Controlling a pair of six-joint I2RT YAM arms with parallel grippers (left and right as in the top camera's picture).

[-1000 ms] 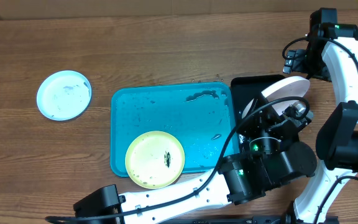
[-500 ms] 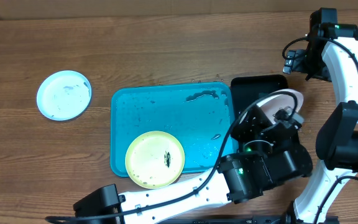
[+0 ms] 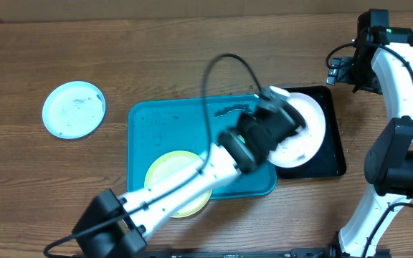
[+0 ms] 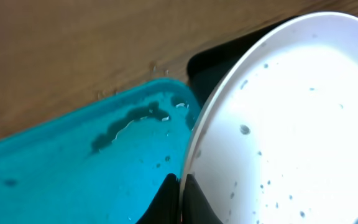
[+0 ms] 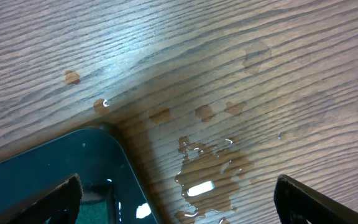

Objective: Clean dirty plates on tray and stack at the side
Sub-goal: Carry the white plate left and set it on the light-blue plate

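The left gripper is clenched on the rim of the white plate, its dark fingers meeting on the plate's left edge. The plate sits over the left part of the black tray with its left edge over the blue tray's rim. The overhead view does not tell whether it rests there or is held just above. Small drops and specks dot the plate's face. In the left wrist view its rim crosses the line where the black tray meets the blue tray.

The two trays lie side by side, their near edges touching or nearly so. A dark streak of water runs along the blue tray's far rim. The left arm lies slantwise across the blue tray, and it covers part of the yellow plate. That plate sits in the near left corner of the blue tray, with its edge over the front rim.

A pale plate lies alone on the table, well apart to the left of the blue tray. Bare wood runs between them and along the whole far side.

The right gripper hangs over the table past the far right corner of the black tray, with its fingers spread wide and nothing between them. Below it, a small puddle lies on the wood just beside that rounded corner.
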